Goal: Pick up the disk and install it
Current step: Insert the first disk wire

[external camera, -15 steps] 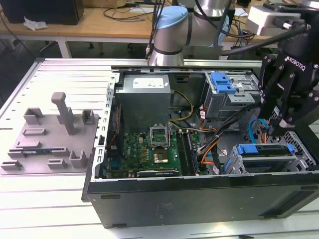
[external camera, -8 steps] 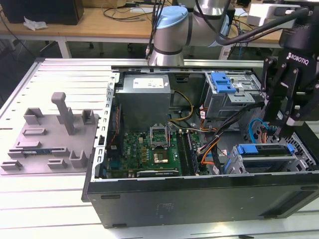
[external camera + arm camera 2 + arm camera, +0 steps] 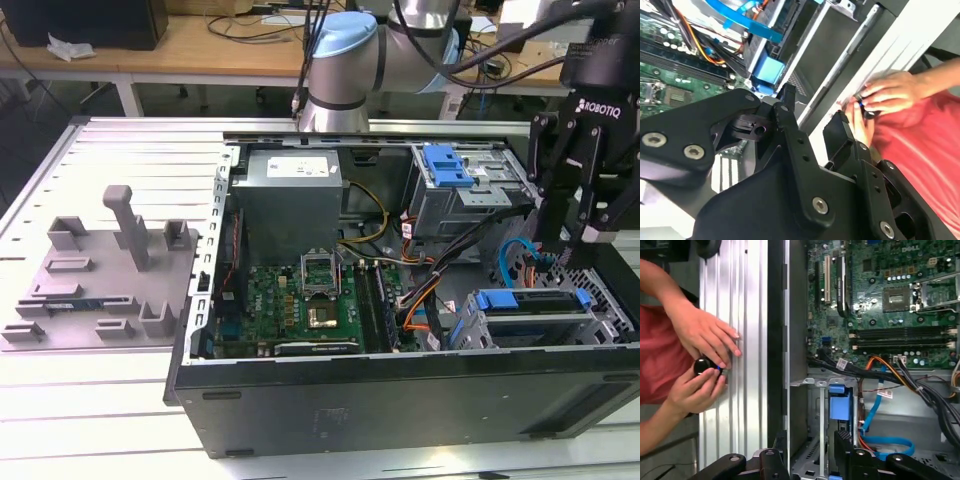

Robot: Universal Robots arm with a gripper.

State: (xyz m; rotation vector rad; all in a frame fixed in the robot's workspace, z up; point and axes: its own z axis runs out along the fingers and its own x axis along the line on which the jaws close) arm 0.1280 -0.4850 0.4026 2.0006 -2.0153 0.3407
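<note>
The disk (image 3: 512, 301) lies in the grey drive cage (image 3: 600, 320) at the near right corner of the open computer case. Its blue carrier frame is on top, with a grey side below it. My gripper (image 3: 572, 235) hangs just above and behind that cage, apart from the disk. In both wrist views the gripper (image 3: 812, 107) (image 3: 810, 445) is open with nothing between its black fingers (image 3: 790, 130). The cage's blue piece (image 3: 838, 405) lies just ahead of the fingertips.
A second cage with a blue latch (image 3: 446, 165) stands at the case's far right, by the power supply (image 3: 290, 195). The motherboard (image 3: 300, 305) and loose cables (image 3: 440, 290) fill the case floor. A grey stand with posts (image 3: 100, 270) sits at the exterior view's left. A person's hands (image 3: 705, 345) hold a small black knob beside the case.
</note>
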